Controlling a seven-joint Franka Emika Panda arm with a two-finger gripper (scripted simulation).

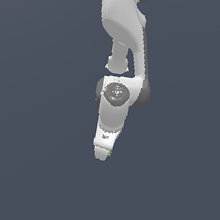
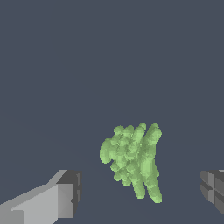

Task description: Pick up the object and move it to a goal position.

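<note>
The tool [image 2: 140, 197] hangs with jaws spread wide either side of the green object [image 2: 133, 162], which lies between them, untouched; closing off-centre could nudge the lumpy blob out of the grasp

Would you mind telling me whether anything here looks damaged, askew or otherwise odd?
Nothing stands out. The green blob lies whole on the plain grey floor, between the two fingers of the open end effector. In the exterior view the arm hides nearly all of it.
</note>
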